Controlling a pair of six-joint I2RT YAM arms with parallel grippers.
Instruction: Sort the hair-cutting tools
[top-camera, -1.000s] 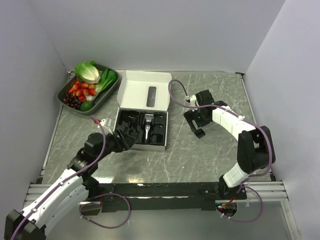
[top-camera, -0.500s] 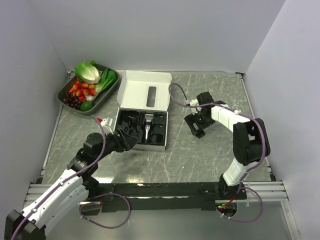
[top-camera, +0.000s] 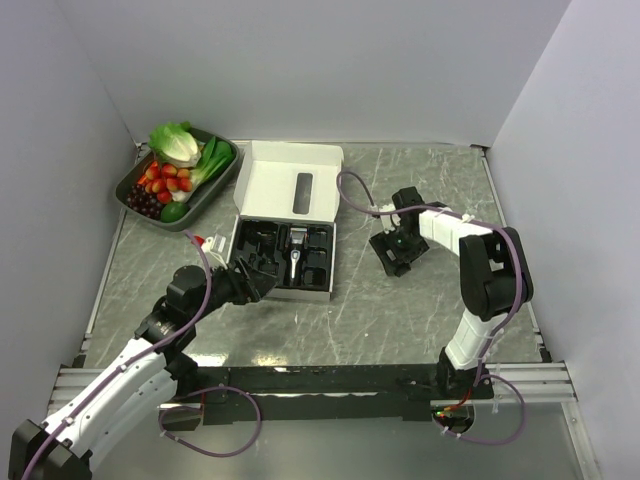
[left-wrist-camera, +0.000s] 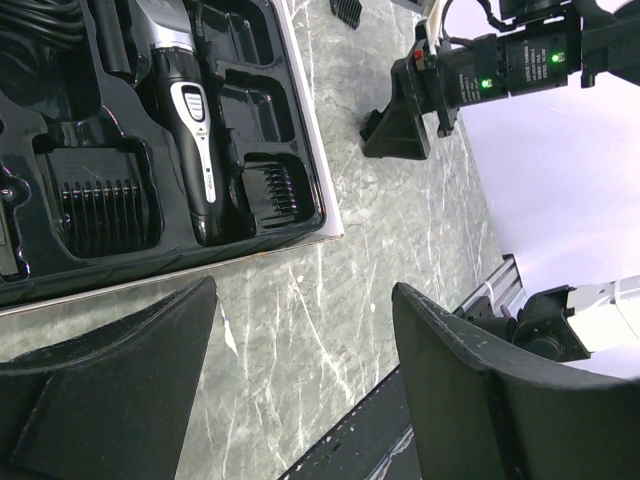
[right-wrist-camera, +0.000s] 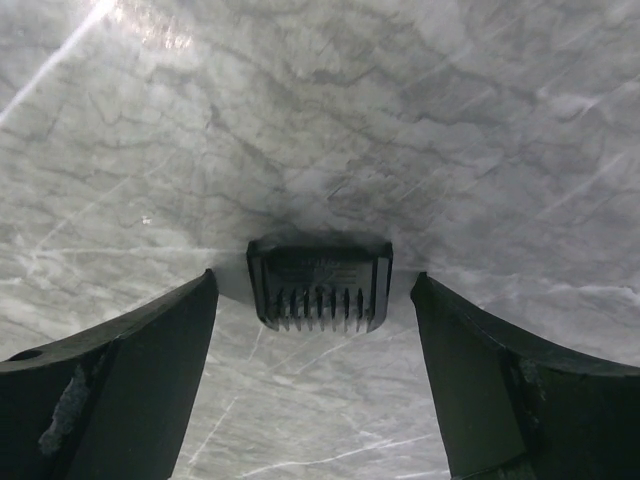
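From the top external view, we saw a white cardboard box (top-camera: 268, 182) lying open on the grey marble-patterned table (top-camera: 400, 320), its lid folded back toward the far wall. A black moulded plastic insert (top-camera: 322, 268) filled its near half. A slim black-and-silver hair clipper (top-camera: 296, 252) lay lengthwise in the insert's middle slot. The other pockets held dark attachments too small for us to name from there. The left gripper (top-camera: 254, 279) sat at the near left corner of the insert. The right gripper (top-camera: 392, 256) pointed down at the bare table, to the right of the box and apart from it. A dark oval tray of vegetables and fruit (top-camera: 218, 186) stood in the far left corner.

In the left wrist view, the left fingers (left-wrist-camera: 110, 390) stood wide apart with only marble between them, holding nothing. Beyond them the clipper lay in its slot, with a black toothed comb guard (left-wrist-camera: 105, 205) in the pocket on one side and a second ribbed black guard (left-wrist-camera: 276, 186) in the pocket on the other.

In the right wrist view, the right fingers (right-wrist-camera: 110, 385) were spread wide. A small black plastic comb attachment (right-wrist-camera: 320, 284) lay flat on the marble between them, teeth toward the camera, touching neither finger.
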